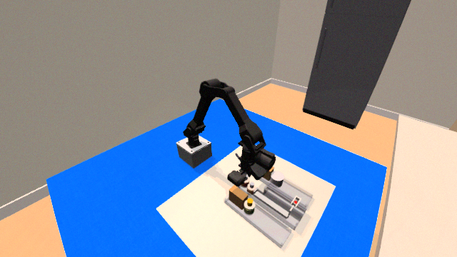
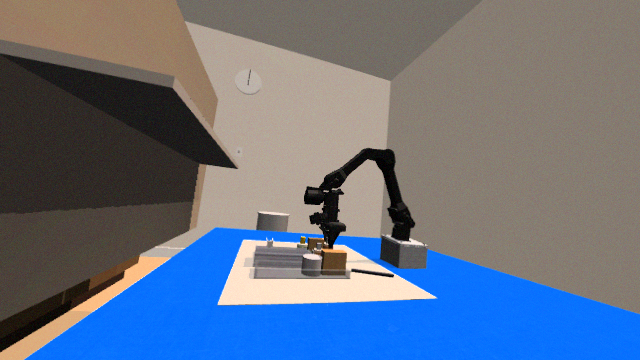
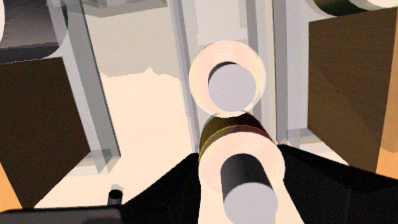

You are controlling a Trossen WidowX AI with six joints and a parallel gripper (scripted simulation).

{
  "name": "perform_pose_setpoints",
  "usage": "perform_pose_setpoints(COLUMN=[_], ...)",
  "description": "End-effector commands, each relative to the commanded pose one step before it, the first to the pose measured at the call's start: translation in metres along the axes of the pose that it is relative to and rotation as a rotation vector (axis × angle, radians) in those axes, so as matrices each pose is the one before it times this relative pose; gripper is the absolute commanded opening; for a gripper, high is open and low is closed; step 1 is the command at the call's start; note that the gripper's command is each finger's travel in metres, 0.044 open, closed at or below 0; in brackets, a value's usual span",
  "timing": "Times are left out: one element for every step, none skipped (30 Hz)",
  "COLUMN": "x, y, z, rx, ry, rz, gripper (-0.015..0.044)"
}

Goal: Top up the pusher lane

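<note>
While the gripper point(image 3: 240, 200) is clamped on the loose jar point(image 3: 239, 167), the matching jar point(image 3: 228, 80) stands just ahead in the lane point(image 3: 187, 75), brown boxes point(image 3: 350, 85) flanking both sides.

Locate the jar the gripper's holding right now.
Wrist view, bottom centre: the held jar sits clamped in the gripper, right in front of the matching lane jar, between two brown boxes.

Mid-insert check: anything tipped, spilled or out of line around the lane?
Nothing stands out. The end effector holds the new jar upright, lined up just in front of the matching jar in the lane; the brown boxes stand square.
</note>
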State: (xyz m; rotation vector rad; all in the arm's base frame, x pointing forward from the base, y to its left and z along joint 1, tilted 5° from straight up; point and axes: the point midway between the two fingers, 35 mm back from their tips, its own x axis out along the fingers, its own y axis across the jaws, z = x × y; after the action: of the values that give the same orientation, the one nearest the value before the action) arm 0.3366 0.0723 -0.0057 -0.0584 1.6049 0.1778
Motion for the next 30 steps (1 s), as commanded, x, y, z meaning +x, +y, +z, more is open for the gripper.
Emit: perform_pose_setpoints(x=[-0.00517,0.0,0.0,0.0,0.0,0.0,0.0,0.0,0.0,0.0,0.0,0.0,0.0,0.0,0.0,0.0,0.0,0.0,0.0,0.0,0.0,0.0,0.0,0.0,0.0,0.0,0.0,0.0,0.0,0.0], y=[0.00079,0.0,0.0,0.0,0.0,0.0,0.0,0.0,0.0,0.0,0.0,0.0,0.0,0.0,0.0,0.0,0.0,0.0,0.0,0.0,0.0,0.0,0.0,0.0,0.0,0.0,0.0,0.0,0.0,0.0], z=[0.01167,0.00013,0.00013,0.00013,0.00013,0.00013,0.00013,0.00013,0.00013,0.00013,0.00013,0.00013,0.00013,0.00013,0.00013,0.00013,0.00013,0.00013,0.00013,0.00013,0.00013,0.00013,0.00013,0.00013,0.00013,0.00013,0.00013,0.00013,0.00013,0.00013], rx=[-0.0041,0.0,0.0,0.0,0.0,0.0,0.0,0.0,0.0,0.0,0.0,0.0,0.0,0.0,0.0,0.0,0.0,0.0,0.0,0.0,0.0,0.0,0.0,0.0,0.0,0.0,0.0,0.0,0.0,0.0], ry=[-0.03753,-0.00001,-0.00001,-0.00001,-0.00001,-0.00001,-0.00001,-0.00001,-0.00001,-0.00001,-0.00001,-0.00001,-0.00001,-0.00001,-0.00001,-0.00001,-0.00001,-0.00001,-0.00001,-0.00001,-0.00001,-0.00001,-0.00001,-0.00001,-0.00001,-0.00001,-0.00001,-0.00001,-0.00001,-0.00001], rz=[0.00236,0.0,0.0,0.0,0.0,0.0,0.0,0.0,0.0,0.0,0.0,0.0,0.0,0.0,0.0,0.0,0.0,0.0,0.0,0.0,0.0,0.0,0.0,0.0,0.0,0.0,0.0,0.0,0.0,0.0], gripper=[0.0,0.0,0.0,0.0,0.0,0.0,0.0,0.0,0.0,0.0,0.0,0.0,0.0,0.0,0.0,0.0,0.0,0.0,0.0,0.0,0.0,0.0,0.0,0.0,0.0,0.0,0.0,0.0,0.0,0.0])
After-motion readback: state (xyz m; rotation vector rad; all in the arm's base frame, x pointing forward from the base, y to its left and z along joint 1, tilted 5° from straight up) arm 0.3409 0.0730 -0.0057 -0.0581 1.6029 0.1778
